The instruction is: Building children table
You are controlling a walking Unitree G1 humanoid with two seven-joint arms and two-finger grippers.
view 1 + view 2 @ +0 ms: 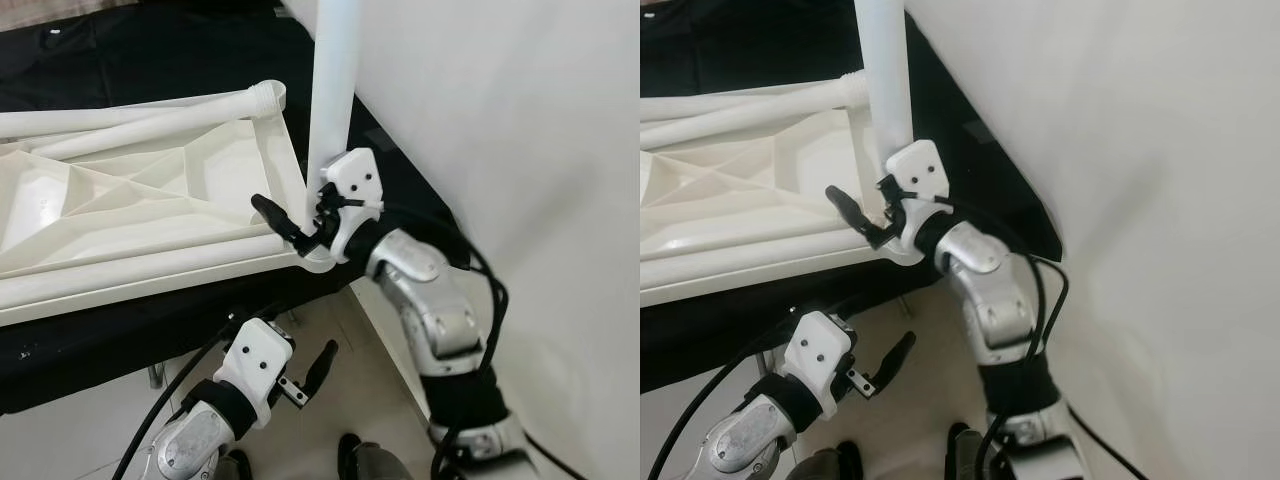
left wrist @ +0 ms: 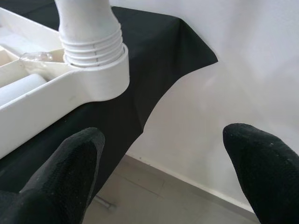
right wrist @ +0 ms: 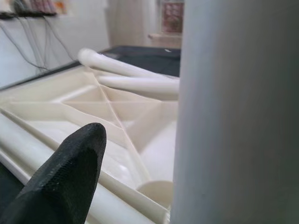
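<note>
A white plastic table top (image 1: pixel 150 190) lies upside down on a black-covered surface. One white leg (image 1: pixel 332 90) stands upright in the near right corner socket (image 2: pixel 100 74), its ribbed end seated there. My right gripper (image 1: pixel 300 218) is at the base of this leg. It is open: the one black finger (image 3: pixel 70 172) that shows stands clear of the leg, and the other is hidden behind it. Lower down, below the table's edge, my left gripper (image 1: pixel 312 372) hangs open and empty, pointing toward that corner. Two loose legs (image 1: pixel 130 115) lie across the far side of the top.
A white wall (image 1: pixel 520 150) rises close on the right, beside the corner. The black cloth (image 2: pixel 154 56) drapes over the edge of the support. Light tiled floor (image 1: pixel 330 420) and a person's feet lie below.
</note>
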